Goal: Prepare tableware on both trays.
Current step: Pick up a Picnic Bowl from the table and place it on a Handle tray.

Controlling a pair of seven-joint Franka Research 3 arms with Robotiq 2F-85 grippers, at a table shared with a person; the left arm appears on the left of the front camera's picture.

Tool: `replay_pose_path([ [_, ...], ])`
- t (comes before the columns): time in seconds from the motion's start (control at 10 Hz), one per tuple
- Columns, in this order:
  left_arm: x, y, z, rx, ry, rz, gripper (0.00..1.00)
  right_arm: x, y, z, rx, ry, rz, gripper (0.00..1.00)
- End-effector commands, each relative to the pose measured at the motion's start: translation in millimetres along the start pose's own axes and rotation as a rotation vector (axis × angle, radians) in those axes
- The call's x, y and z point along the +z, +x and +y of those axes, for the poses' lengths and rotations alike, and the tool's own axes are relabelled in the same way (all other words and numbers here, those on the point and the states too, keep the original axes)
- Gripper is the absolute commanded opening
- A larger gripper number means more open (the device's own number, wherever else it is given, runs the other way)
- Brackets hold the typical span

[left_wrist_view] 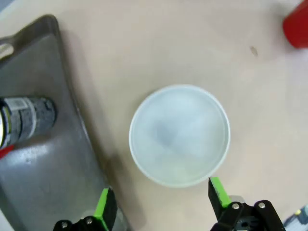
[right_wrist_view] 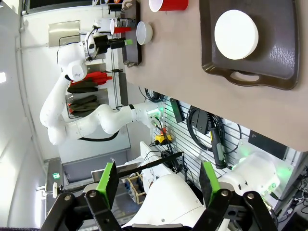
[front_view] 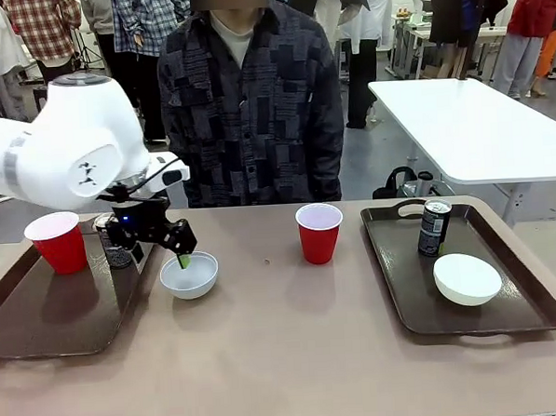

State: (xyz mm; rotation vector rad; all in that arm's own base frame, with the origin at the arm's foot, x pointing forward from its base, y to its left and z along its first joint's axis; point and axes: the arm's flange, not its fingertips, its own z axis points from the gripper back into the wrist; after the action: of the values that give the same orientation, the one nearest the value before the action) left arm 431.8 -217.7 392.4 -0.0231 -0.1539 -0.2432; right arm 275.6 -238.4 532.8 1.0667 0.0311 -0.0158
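Since the left gripper (left_wrist_view: 160,196) hovers spread and empty above the white bowl (left_wrist_view: 179,134), it should pinch one rim wall squarely before lifting it onto the left tray (front_view: 42,323).

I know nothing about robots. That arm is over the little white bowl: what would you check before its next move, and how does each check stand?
1. Left tool open wide: ok.
2. White bowl upright, empty, on the bare table beside the left tray: ok.
3. Fingers astride the bowl's rim: cannot tell; one green pad is at the rim.
4. Free room on the left tray in front of the red cup and drink can: ok.
5. Person standing behind the far edge, not reaching in: ok.
6. Right tool open, holding nothing: ok.
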Motion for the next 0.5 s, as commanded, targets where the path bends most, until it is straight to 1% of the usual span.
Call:
replay_pose_path([
  [0.0, -14.5, 23.6, -4.7, 0.086, 0.059, -0.015, 1.0, -0.7, -1.5, 0.6, -0.001, 0.006, -0.001, 0.89],
  [0.1, -27.2, 32.7, -2.7, 0.118, 0.069, 0.0, 1.0, -0.7, -1.5, 0.6, -0.001, 0.006, -0.001, 0.89],
  [0.3, -37.2, 38.7, 3.4, 0.151, 0.072, 0.015, 1.0, -0.7, -1.5, 0.6, -0.001, 0.006, -0.001, 0.89],
  [0.4, -41.5, 36.3, 6.3, 0.149, 0.04, 0.039, 1.0, -0.7, -1.5, 0.6, -0.001, 0.006, -0.001, 0.89],
])
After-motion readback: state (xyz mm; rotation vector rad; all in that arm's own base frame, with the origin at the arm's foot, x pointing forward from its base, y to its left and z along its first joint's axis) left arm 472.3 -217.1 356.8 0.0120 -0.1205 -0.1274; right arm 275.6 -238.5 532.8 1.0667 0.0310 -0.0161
